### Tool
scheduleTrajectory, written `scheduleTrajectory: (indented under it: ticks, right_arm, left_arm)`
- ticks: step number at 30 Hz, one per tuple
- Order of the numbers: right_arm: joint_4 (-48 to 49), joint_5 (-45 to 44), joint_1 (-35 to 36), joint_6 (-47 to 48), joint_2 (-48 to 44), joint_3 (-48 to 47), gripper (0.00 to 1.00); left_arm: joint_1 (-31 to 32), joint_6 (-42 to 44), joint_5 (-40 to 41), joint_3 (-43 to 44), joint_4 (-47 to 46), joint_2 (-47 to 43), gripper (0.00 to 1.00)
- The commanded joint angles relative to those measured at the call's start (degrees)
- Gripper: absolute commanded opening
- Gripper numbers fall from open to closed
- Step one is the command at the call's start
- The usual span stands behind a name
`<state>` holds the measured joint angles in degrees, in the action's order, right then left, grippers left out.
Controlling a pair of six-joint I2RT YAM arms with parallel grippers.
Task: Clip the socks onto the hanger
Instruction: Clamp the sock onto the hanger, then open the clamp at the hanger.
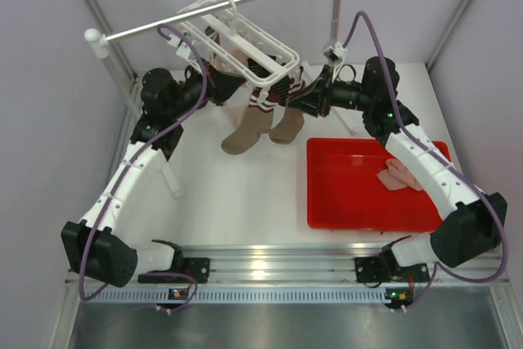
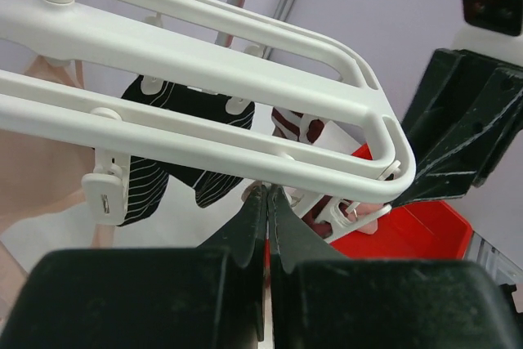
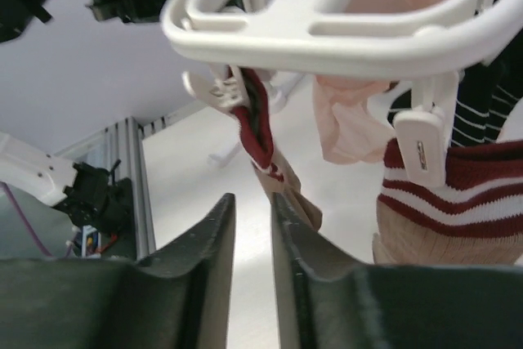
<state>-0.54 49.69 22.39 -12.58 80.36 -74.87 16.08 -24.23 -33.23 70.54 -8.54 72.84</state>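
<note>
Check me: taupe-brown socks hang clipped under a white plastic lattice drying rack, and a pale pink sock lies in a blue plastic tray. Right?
Not quite: the plastic tray is red, not blue, as the top external view shows. The pale pink sock does lie in it, and the taupe-brown socks do hang clipped under the white plastic lattice drying rack.

Socks (image 1: 255, 127) hang beneath the hanger (image 1: 245, 38); the tray (image 1: 351, 195) sits right (a sock (image 1: 399, 174) inside).
</note>
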Motion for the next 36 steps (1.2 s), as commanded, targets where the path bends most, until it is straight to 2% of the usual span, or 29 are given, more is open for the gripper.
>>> scheduleTrajectory:
  ticks: [1,4,13,14,16,18,24,32,36]
  right_arm:
    - [7.9,1.4,0.5,-6.0,-4.8,0.0,0.2]
    - [8.2,-1.7,3.4,-6.2,-6.2,1.2,0.17]
    - [9.2,-13.2,13.5,-4.3,-6.5,1.3,0.21]
    - [9.9,-13.5,15.0,-4.8,-5.7,1.3,0.22]
    - [10.7,-15.5,16.5,-5.3,-4.8,1.0,0.32]
    - [12.0,-17.7,18.4,-5.7,-3.5,1.0,0.37]
    - [14.8,-30.1,19.8,-1.0,-1.2,3.7,0.38]
    - [20.7,-37.4,19.2,6.1,0.7,5.5,0.41]
    - [23.9,-35.8,19.0,7.1,1.2,6.1,0.41]
  left_arm:
    - [0.4,-0.9,-1.0,2.8,-0.1,0.4,0.0]
    - [0.4,-1.3,-0.6,2.9,0.4,0.1,0.0]
    - [1.0,-2.4,0.8,3.0,2.4,-1.5,0.0]
    - [1.0,-2.6,0.9,3.0,2.5,-1.4,0.0]
    - [1.1,-3.8,0.9,2.9,2.6,-1.4,0.0]
    - [1.2,-4.8,1.1,3.0,2.6,-1.2,0.0]
    - [1.2,-7.5,1.3,3.0,2.7,-1.1,0.0]
    - [1.2,-8.5,2.6,2.8,4.8,-1.8,0.0]
    - [1.3,-8.7,2.0,2.8,5.1,-1.9,0.0]
